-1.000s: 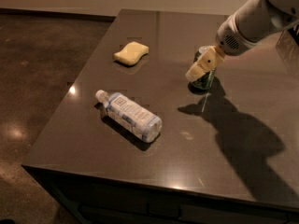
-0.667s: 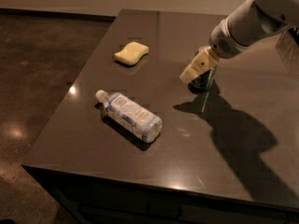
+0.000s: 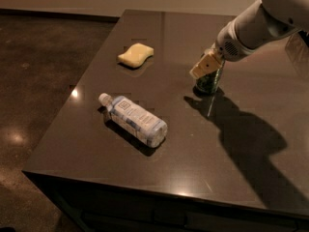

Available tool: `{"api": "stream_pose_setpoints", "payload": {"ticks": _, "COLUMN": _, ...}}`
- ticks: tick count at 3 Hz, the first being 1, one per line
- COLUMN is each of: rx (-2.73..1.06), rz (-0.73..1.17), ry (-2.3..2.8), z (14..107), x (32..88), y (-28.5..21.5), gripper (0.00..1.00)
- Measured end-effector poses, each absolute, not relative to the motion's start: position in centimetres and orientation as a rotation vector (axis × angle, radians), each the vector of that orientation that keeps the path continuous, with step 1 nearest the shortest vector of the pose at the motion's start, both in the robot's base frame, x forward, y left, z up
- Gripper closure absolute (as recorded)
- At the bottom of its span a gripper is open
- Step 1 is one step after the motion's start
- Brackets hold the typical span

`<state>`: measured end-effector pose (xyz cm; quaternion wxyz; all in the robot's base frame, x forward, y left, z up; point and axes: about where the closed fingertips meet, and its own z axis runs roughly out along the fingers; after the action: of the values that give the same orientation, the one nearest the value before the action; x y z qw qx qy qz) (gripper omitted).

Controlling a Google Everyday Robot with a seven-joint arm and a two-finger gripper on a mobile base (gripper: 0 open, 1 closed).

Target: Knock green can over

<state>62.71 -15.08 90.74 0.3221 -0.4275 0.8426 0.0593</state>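
1. Hand (image 3: 204,66), at the end of the white arm (image 3: 256,25), hangs low over the bench (image 3: 87,146) at the upper part of the green can (image 3: 209,83); I cannot tell whether it is open or closed.
2. The can stands upright on the bench's right half, toward the back, its top hidden by the hand.
3. Clear water bottle (image 3: 136,120) lies on its side well to the left, nearer the front.
4. Yellow sponge (image 3: 135,55) rests toward the back left.
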Motion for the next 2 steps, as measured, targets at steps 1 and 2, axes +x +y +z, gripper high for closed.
{"api": "stream_pose_setpoints", "payload": {"ticks": 1, "rx": -1.135, "rz": 0.173, "ry": 2.204, "z": 91.5, "x": 62.3, "y": -15.2, "gripper": 0.59}}
{"api": "stream_pose_setpoints", "payload": {"ticks": 2, "rx": -1.209, "rz": 0.151, "ry": 2.197, "z": 93.2, "x": 61.0, "y": -14.9, "gripper": 0.82}}
